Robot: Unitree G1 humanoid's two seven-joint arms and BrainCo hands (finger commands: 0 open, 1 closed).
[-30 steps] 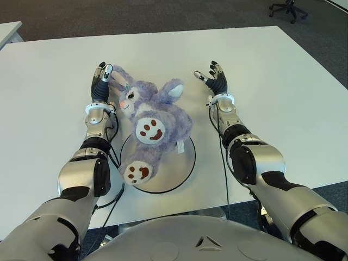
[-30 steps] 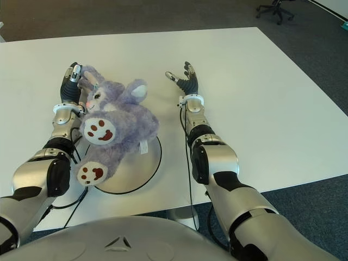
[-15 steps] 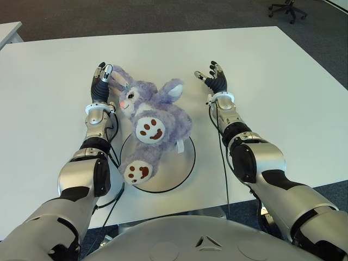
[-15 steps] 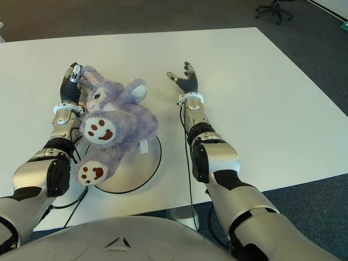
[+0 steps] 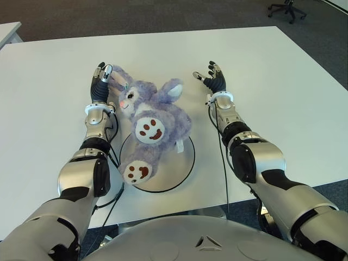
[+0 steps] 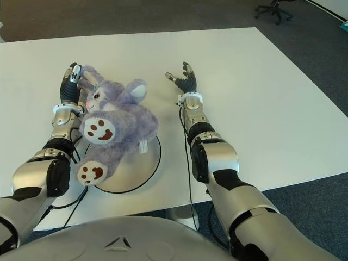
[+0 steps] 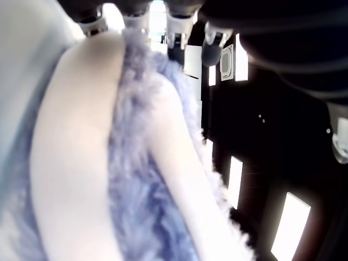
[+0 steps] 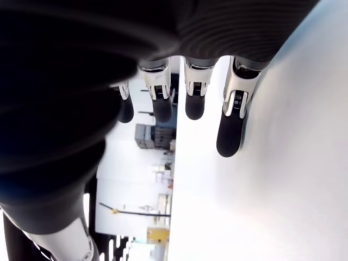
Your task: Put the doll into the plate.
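white table (image 5: 283, 81) | dark carpet floor (image 5: 136, 16) | office chair (image 5: 288, 8) far right corner

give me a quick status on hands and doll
Left hand open against doll's ear. Right hand open, empty. Doll half on plate, head on table.

1. The doll (image 5: 154, 126) covers much of the plate (image 5: 185, 163); the rim under its body is hidden.
2. In the left wrist view, fur fills much of the left half, cut off at the edges.
3. A chair (image 5: 286, 9) is cropped by the top edge.
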